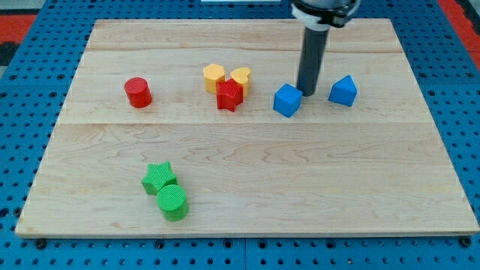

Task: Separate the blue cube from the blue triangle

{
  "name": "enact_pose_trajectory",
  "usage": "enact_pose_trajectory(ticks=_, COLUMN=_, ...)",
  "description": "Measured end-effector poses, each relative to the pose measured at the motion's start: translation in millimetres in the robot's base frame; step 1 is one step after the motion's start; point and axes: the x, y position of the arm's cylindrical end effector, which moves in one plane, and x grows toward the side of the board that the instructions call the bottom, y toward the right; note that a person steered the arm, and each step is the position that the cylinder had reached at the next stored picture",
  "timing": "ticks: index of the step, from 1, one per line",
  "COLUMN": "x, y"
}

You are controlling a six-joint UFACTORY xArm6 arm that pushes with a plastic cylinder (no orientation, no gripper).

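Observation:
The blue cube (287,100) lies right of the board's middle, near the view's top. The blue triangle (343,91) lies to its right, with a gap between them. My tip (307,92) stands in that gap, just off the cube's upper right corner and left of the triangle. I cannot tell whether it touches the cube.
A yellow hexagon block (214,76), a yellow heart block (241,77) and a red star block (229,96) cluster left of the cube. A red cylinder (138,91) lies at the left. A green star block (159,178) and green cylinder (173,202) touch at the lower left. The wooden board (247,187) rests on a blue pegged surface.

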Motion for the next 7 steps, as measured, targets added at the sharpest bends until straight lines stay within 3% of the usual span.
enact_pose_trajectory(ticks=2, x=11.3, y=-37.6)
enact_pose_trajectory(ticks=4, x=24.7, y=-7.1)
enact_pose_trajectory(ticks=7, x=45.4, y=-46.6)
